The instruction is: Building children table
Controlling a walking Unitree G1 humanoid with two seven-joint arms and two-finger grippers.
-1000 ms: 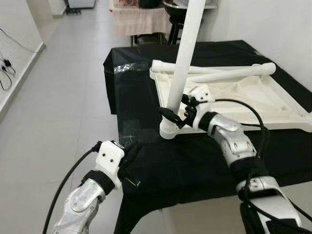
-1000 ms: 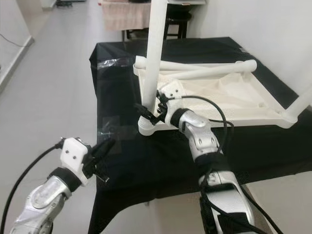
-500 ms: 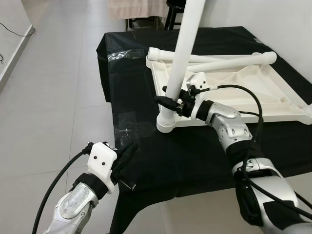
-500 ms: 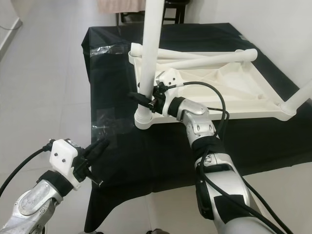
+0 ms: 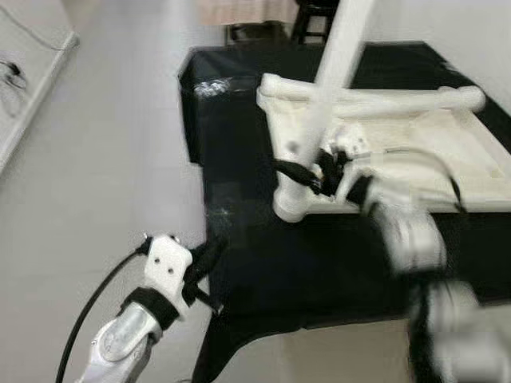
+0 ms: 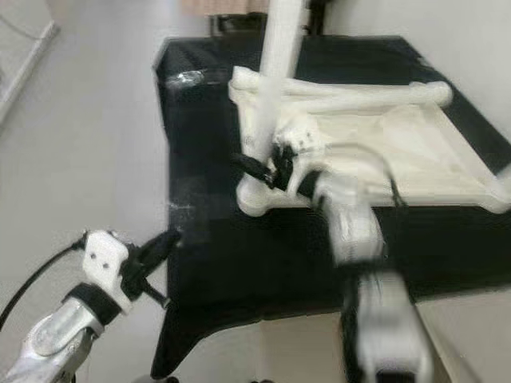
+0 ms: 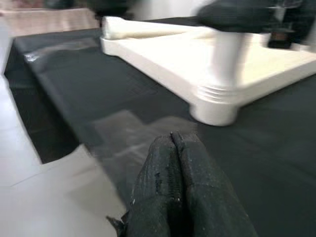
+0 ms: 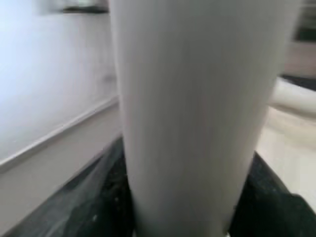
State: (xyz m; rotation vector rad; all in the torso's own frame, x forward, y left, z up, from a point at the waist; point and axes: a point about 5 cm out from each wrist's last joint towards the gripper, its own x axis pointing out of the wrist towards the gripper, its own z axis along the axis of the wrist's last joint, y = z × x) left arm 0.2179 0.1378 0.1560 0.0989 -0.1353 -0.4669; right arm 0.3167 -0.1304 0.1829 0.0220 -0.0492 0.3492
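Observation:
A white children's table top lies upside down on a black-draped table. One white leg stands upright in its near left corner socket. My right gripper is shut around the low part of this leg; in the right wrist view the leg sits between the black fingers. Two more white legs lie across the far side of the top. My left gripper hovers at the near left edge of the cloth, its fingertips pressed together and holding nothing.
Grey tiled floor lies open to the left of the table. A white wall runs along the right side. Dark furniture legs stand behind the table. The cloth hangs over the near edge.
The view has shifted and blurred, and my right arm is smeared by motion. The right gripper stays shut on the upright leg. The left gripper stays shut at the cloth's edge.

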